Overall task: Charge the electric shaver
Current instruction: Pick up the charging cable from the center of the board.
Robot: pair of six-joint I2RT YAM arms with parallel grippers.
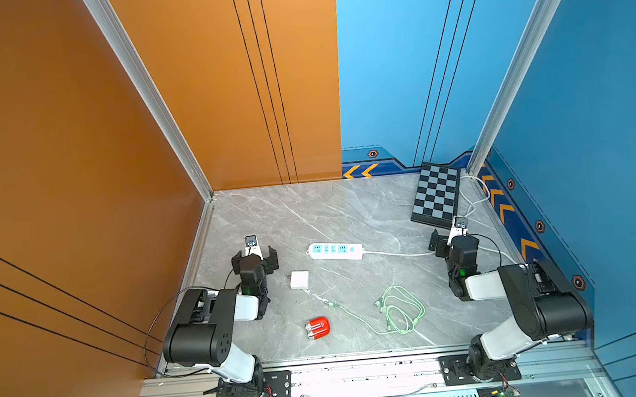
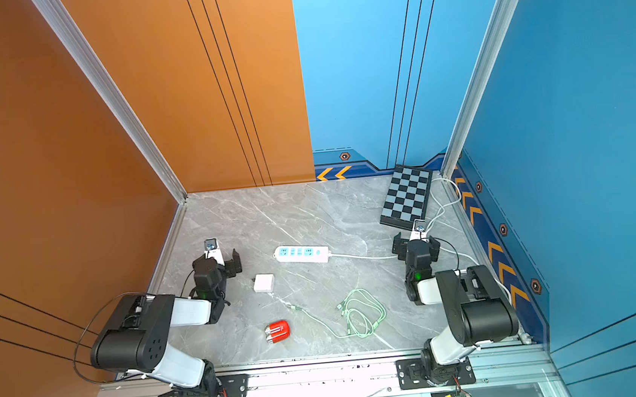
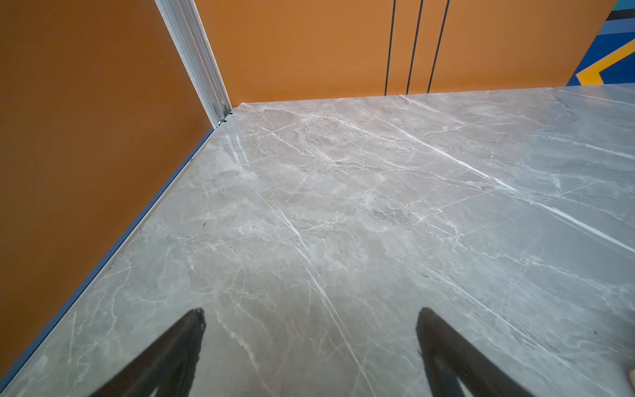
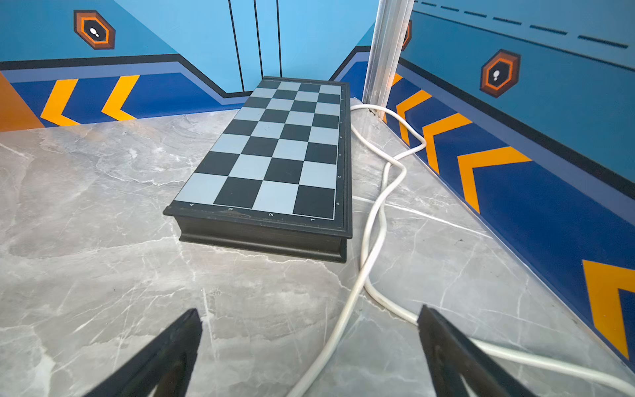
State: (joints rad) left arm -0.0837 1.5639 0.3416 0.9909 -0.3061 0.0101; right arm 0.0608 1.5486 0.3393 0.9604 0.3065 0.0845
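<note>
The grey marble table (image 1: 290, 217) has an arm at each side. The left gripper (image 1: 254, 257) and right gripper (image 1: 454, 239) are both spread wide, with nothing between the jaws. A chessboard (image 1: 437, 195) lies in the far corner, the power strip (image 1: 335, 251) mid-table, the green cable (image 1: 399, 314) loosely coiled nearer the front, and the white charger block (image 1: 299, 279) just beside the left arm. The electric shaver (image 1: 317, 328) lies on its side near the front edge, untouched – the left gripper looks nearer. I'd pinch it squarely across its narrow width, because that glossy rounded shell could slip. Its charging port is hidden, the cable's plugs are too small to tell apart, and neither wrist view shows the shaver
</note>
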